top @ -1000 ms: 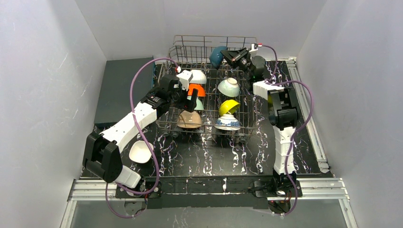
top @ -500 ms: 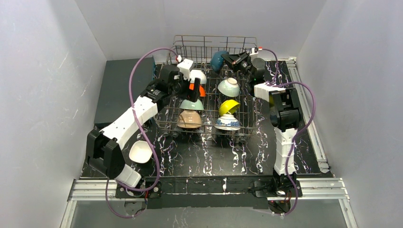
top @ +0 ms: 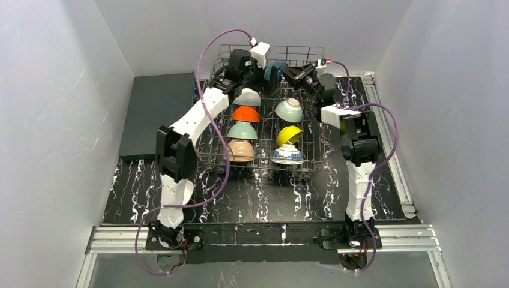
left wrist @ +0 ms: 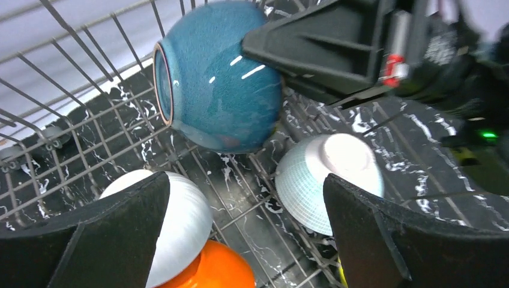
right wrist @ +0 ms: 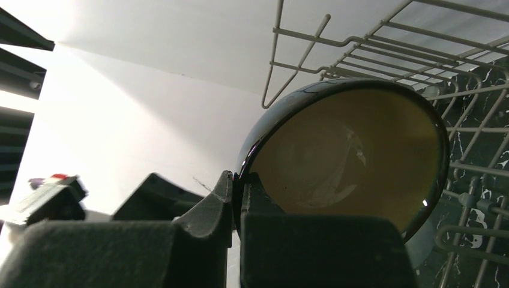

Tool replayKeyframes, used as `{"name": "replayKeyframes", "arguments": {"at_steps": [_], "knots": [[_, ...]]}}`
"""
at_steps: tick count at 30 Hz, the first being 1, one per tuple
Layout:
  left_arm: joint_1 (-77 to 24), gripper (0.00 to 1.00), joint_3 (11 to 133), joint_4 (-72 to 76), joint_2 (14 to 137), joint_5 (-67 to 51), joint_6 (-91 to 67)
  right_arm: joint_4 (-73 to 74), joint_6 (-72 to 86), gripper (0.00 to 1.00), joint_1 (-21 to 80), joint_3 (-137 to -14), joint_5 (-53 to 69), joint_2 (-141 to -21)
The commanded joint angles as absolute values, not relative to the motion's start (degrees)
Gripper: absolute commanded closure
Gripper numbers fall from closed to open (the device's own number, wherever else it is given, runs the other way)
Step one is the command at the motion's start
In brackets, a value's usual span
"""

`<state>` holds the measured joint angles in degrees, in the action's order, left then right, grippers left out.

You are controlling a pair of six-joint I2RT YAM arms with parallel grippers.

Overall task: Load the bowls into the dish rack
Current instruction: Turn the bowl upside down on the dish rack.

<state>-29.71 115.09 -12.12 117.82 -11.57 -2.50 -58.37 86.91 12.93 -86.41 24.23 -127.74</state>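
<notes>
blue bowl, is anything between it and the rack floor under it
Nothing visible. The blue bowl, pinched at its rim by the right gripper, hangs over bare wires at the back of the rack. The white bowl and pale bowl sit a row nearer. The open left gripper is beside it, not beneath.

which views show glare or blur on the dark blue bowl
Left wrist: white glints on the dark blue bowl, far right edge blurred. Right wrist: wall blown out white, the bowl's inside dim and shadowed. Top external: even light, no glare, bowl small and partly hidden.
</notes>
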Motion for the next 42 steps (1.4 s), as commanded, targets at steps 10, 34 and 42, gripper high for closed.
{"name": "replayKeyframes", "arguments": {"at_steps": [10, 34, 42], "knots": [[-31.67, 0.02, 122.52, -8.2, 126.71, -4.36, 2.89, -68.45, 90.34, 0.99, 13.27, -85.15, 25.89, -126.16], [-30.52, 0.76, 124.97, 3.41, 132.42, 0.37, 10.66, -71.66, 93.68, 0.99, 13.64, -83.24, 25.75, -128.63], [-30.23, 1.0, 124.95, 3.87, 132.39, 0.65, 13.48, -69.05, 91.32, 0.91, 12.91, -84.65, 25.07, -129.28]]}}
